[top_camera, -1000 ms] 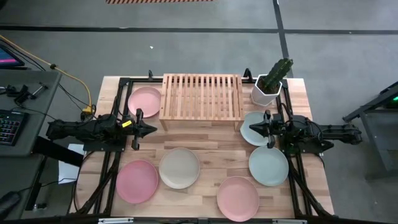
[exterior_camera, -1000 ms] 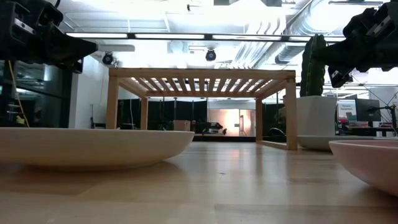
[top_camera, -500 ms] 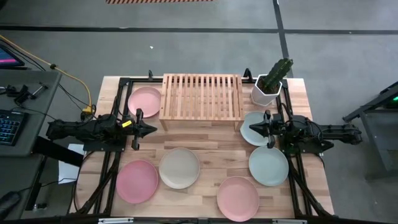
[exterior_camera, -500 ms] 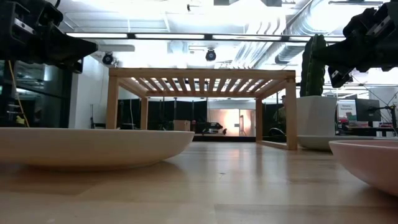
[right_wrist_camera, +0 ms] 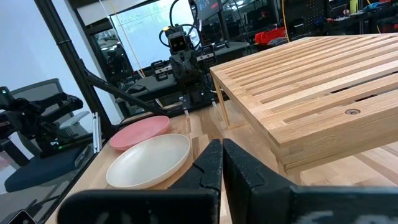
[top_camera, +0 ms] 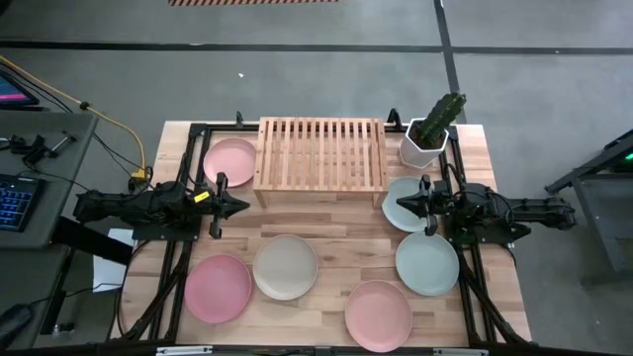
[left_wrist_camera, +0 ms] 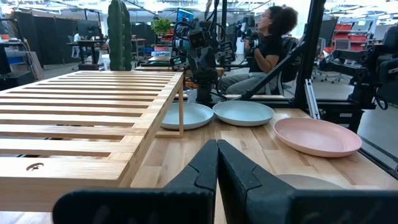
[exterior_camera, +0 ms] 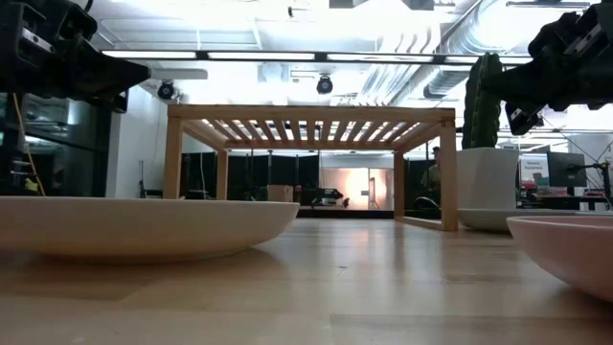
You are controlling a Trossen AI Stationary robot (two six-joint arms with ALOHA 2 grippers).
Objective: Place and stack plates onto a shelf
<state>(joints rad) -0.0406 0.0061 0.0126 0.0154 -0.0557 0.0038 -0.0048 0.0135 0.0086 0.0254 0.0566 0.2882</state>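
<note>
The light-wood slatted shelf [top_camera: 319, 153] stands at the table's far middle, with nothing on its top. Several plates lie flat on the table. A pink plate [top_camera: 230, 160] is left of the shelf, and another pink plate [top_camera: 218, 288] and a cream plate [top_camera: 286, 266] are near the left front. A third pink plate [top_camera: 378, 314] is at the near edge. Two mint plates [top_camera: 427, 263] [top_camera: 404, 210] lie on the right. My left gripper [top_camera: 245, 206] is shut and hovers left of the table's middle. My right gripper [top_camera: 399, 206] is shut and hangs over the farther mint plate.
A white pot with a cactus [top_camera: 428, 138] stands at the shelf's right end. Bare table lies between the two grippers in front of the shelf. A seated person [left_wrist_camera: 267, 43] shows beyond the table's right side.
</note>
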